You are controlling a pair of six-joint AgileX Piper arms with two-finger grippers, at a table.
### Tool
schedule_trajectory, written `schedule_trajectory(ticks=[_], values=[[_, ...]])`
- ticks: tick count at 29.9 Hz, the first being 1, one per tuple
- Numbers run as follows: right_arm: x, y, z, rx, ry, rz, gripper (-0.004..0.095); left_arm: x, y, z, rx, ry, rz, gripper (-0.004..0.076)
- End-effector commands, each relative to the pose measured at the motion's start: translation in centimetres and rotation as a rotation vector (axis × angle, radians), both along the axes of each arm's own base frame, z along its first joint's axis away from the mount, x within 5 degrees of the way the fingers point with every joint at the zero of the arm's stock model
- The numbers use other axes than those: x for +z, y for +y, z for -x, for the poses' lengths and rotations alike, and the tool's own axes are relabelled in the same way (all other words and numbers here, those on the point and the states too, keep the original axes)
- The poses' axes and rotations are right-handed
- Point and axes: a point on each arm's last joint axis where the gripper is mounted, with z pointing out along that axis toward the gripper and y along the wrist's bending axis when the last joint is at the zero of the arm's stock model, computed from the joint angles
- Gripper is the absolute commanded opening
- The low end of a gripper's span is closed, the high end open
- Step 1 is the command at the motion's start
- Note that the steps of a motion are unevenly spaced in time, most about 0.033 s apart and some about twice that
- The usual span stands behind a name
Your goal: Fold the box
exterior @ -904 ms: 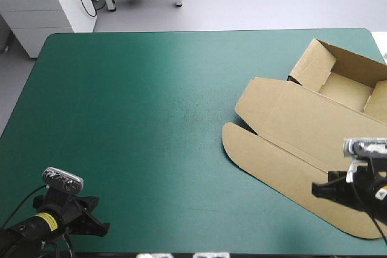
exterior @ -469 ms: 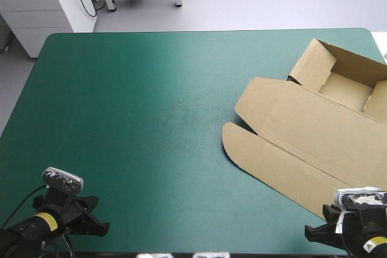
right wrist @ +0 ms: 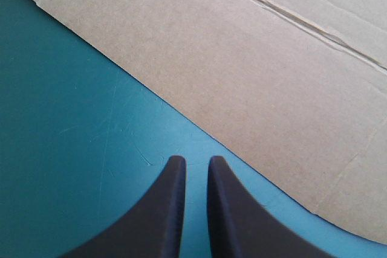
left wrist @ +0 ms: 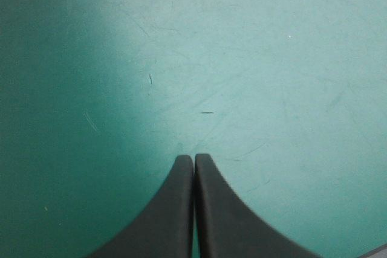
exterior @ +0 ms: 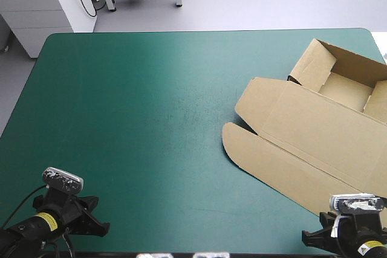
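Note:
The brown box (exterior: 302,137) lies at the table's right side as an open tray (exterior: 344,86) at the far right, with its lid flat and reaching toward the near edge. My right gripper (exterior: 311,238) sits at the near right corner, just off the lid's rounded flap. In the right wrist view the lid (right wrist: 254,58) lies ahead of that gripper (right wrist: 192,161), whose fingers are all but shut, with a thin slit between them and nothing held. My left gripper (exterior: 100,228) rests at the near left corner, shut (left wrist: 193,158) over the bare teal-green cover.
The teal-green cover (exterior: 151,107) stretches bare from the left edge to the box. The box's far right part runs past the table's right edge in the high view.
My right gripper has drawn back from over the lid toward the table's near edge and now sits off the board. The left arm and the box have not moved.

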Motion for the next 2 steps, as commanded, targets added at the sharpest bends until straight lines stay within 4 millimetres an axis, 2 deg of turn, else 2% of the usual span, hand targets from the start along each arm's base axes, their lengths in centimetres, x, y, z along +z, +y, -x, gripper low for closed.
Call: schedule_trajectory(ticks=[1, 2], values=[[0.93, -0.01, -0.4, -0.004, -0.06, -0.006, 0.0119, 1.02, -0.19, -0.41, 0.01, -0.057, 0.038, -0.0008], [0.93, -0.01, -0.4, -0.004, -0.06, -0.006, 0.0119, 1.02, -0.19, -0.41, 0.01, -0.057, 0.038, -0.0008]])
